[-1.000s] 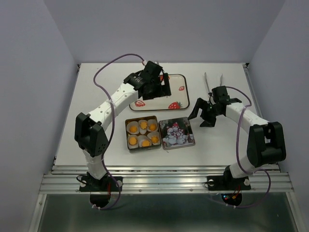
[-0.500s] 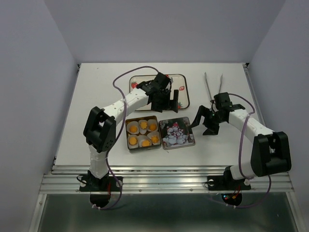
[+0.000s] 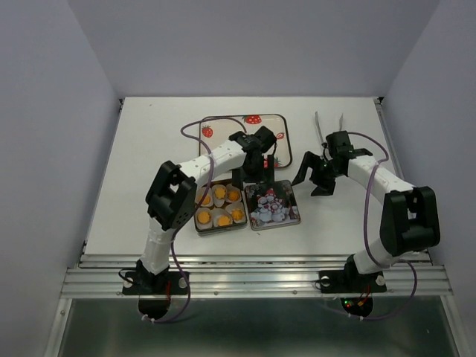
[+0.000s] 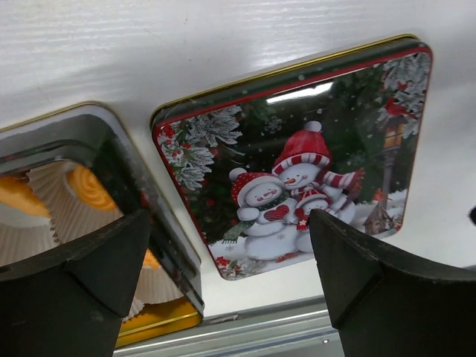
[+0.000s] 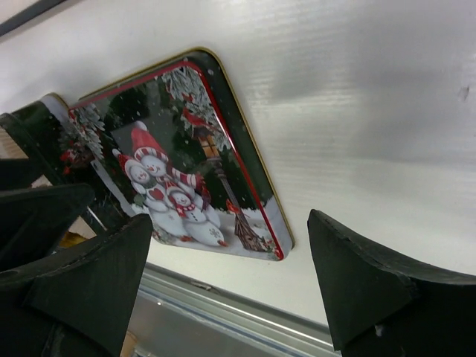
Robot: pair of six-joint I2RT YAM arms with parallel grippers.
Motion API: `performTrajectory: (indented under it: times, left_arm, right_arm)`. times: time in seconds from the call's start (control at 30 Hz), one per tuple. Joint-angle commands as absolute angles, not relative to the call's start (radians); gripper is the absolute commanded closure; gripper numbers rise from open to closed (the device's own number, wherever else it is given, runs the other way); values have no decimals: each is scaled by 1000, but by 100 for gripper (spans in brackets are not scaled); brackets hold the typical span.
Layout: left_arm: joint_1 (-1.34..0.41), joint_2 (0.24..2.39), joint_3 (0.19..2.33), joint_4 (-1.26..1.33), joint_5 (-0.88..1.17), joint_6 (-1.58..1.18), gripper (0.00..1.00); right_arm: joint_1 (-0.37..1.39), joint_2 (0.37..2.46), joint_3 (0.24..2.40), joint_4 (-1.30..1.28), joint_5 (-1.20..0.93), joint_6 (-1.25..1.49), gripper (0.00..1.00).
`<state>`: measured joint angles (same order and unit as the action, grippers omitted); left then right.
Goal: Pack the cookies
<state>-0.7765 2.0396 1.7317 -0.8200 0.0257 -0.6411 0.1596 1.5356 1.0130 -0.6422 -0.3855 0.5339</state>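
Six orange-yellow cookies (image 3: 221,195) sit in white paper cups inside the open gold tin (image 3: 198,227) at the table's near middle. The tin's snowman lid (image 3: 272,204) lies flat on the table just right of it. My left gripper (image 3: 253,176) is open and empty, hovering over the far edges of the tin and lid. In the left wrist view the lid (image 4: 297,156), the tin's wall (image 4: 119,175) and a cookie (image 4: 88,186) show between my open jaws. My right gripper (image 3: 316,175) is open and empty, just right of the lid (image 5: 186,149).
A white tray (image 3: 223,126) printed with strawberries lies behind the tin, partly under my left arm. Metal tongs (image 3: 321,132) lie at the far right behind my right gripper. The table's metal rail (image 3: 253,277) runs along the near edge.
My left gripper has moved from over the strawberry tray towards me, to above the far edges of the tin and lid. My right gripper dipped nearer and returned to its earlier spot.
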Motion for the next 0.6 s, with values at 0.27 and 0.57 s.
performTrajectory:
  times: [0.27, 0.57]
  left_arm:
    - [-810, 2042, 1856, -864, -57, -788, 1]
    - [-818, 2097, 1852, -977, -159, -972, 1]
  right_arm:
    - [181, 1569, 1081, -600, -337, 492, 9]
    - [181, 1575, 1104, -597, -313, 500, 9]
